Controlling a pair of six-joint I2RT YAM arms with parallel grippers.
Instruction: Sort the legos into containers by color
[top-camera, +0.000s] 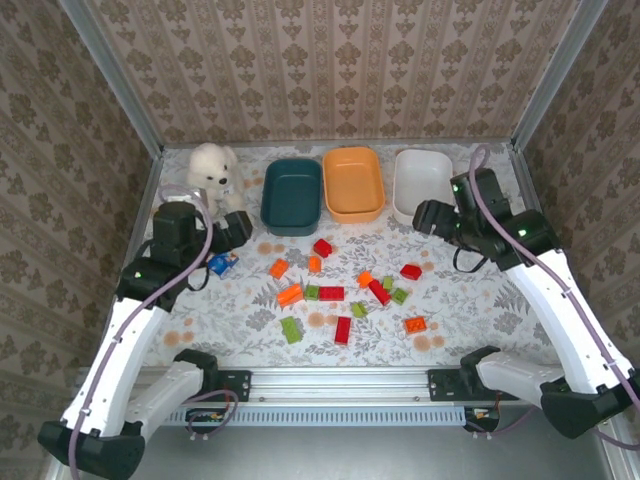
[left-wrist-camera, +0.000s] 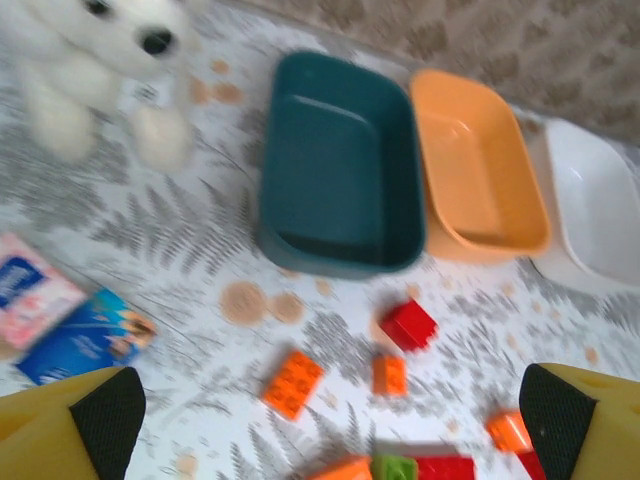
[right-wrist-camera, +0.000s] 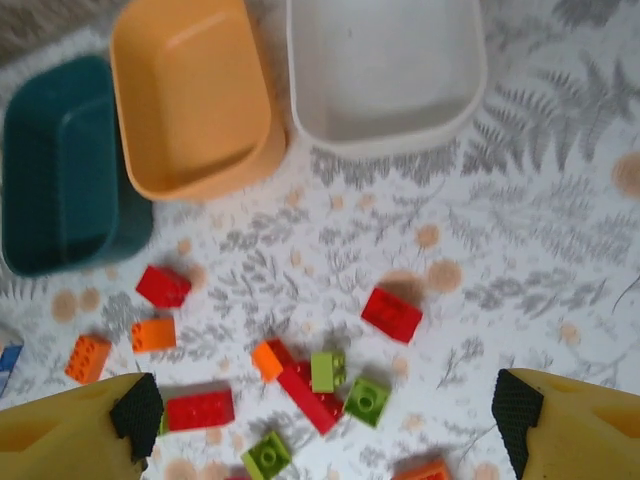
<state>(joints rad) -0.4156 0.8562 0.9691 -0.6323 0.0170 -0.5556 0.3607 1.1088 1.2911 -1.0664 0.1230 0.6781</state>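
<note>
We count about five red, five orange and five green legos (top-camera: 331, 293) loose on the surface (top-camera: 450, 310), with three containers (top-camera: 354, 183) in a row just behind, near the back edge. Left jaws and right jaws stand apart, empty, with open room between.

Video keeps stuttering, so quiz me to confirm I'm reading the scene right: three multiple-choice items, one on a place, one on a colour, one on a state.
1. The bear sits: A) left of the teal tub; B) at the near table edge; C) inside a tub.
2. The middle tub is: A) white; B) orange; C) teal.
3. The three tubs are: A) tipped over; B) stacked; C) upright and empty.

Answers: 1 A, it sits at the row's left end. 2 B, it stands between the teal tub and the white tub. 3 C, every tub floor is bare, while the bricks lie on the table.
</note>
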